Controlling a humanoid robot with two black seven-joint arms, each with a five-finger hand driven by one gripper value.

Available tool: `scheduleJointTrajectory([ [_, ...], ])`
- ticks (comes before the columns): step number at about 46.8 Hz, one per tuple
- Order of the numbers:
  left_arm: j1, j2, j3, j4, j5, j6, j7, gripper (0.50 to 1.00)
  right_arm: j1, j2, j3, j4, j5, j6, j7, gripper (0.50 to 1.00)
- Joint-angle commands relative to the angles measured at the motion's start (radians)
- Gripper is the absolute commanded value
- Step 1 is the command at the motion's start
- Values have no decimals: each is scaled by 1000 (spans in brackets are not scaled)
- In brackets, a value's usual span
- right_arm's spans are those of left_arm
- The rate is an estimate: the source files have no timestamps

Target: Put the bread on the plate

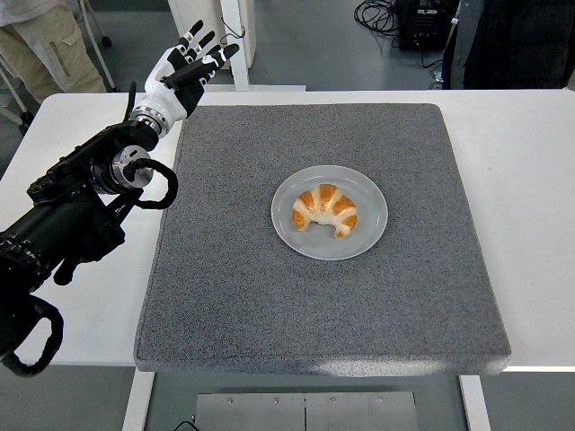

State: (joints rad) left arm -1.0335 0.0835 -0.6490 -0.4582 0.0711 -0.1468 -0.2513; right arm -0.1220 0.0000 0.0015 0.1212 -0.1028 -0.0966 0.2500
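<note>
Bare grey mat (234,296) all around the plate (370,235) (left hand (184,72) well apart).

Table: a white table (530,180) fills most of the view, its near edge at the bottom.
Covering: a grey mat (269,305) lies across its middle.
Floor: grey floor (314,45) beyond the far edge, black cables (377,13) coiled on it.
Furniture: a white stand (235,36) (upper part cut off).
Bystander: a person's beige trousers (36,45), top left.
Front: a metal plate (305,411) below the table edge.
</note>
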Motion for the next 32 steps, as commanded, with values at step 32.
scheduleJointTrajectory([
  [32,9,-50,-23,59,-28,-30,-2,1000,-5,0,-8,15,-3,2,0,1000],
])
